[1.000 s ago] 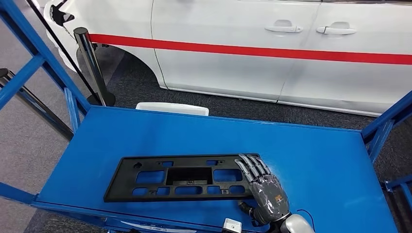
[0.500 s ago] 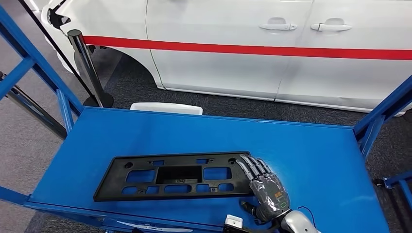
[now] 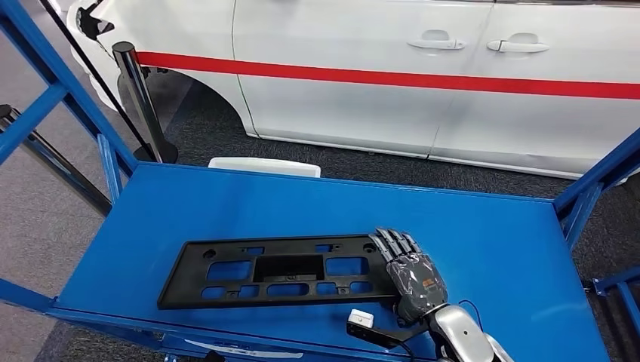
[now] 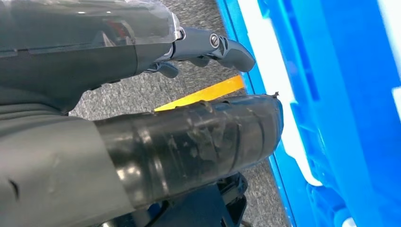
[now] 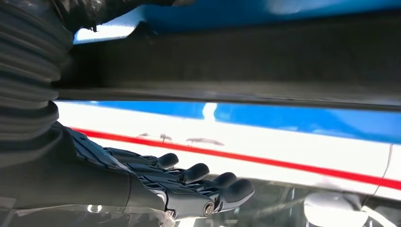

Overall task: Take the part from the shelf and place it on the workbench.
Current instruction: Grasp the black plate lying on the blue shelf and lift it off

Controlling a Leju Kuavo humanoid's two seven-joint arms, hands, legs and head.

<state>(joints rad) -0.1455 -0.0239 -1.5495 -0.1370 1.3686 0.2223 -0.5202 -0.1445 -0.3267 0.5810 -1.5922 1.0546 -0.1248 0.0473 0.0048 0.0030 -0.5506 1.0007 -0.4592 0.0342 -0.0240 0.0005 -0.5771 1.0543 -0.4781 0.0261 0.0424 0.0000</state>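
My right hand (image 3: pixel 413 277) lies flat, with its fingers (image 3: pixel 392 245) straight and close together. They hover above the near end of the black plate (image 3: pixel 279 273). I cannot tell if my thumb is under the plate, but I am not holding it. From my right wrist I see those fingers (image 5: pixel 198 182) stretched out, with the dark edge of the plate (image 5: pixel 236 71) across from them.

The plate is long and flat and has many holes in it. It stretches away from my fingers to my left side. It lies on the blue shelf (image 3: pixel 490 249), near the edge closest to me.

A small white block (image 3: pixel 360 318) sits just beside my wrist, on a black arm.

Far past my fingertips is a white car (image 3: pixel 392 83) with a red stripe (image 3: pixel 377 77) along its side. A black post (image 3: pixel 140 98) stands off to my left on the grey floor.

My left hand (image 4: pixel 142 94) hangs low beside a blue frame (image 4: pixel 340 94). Its fingers (image 4: pixel 227 47) are a little bent and hold nothing.
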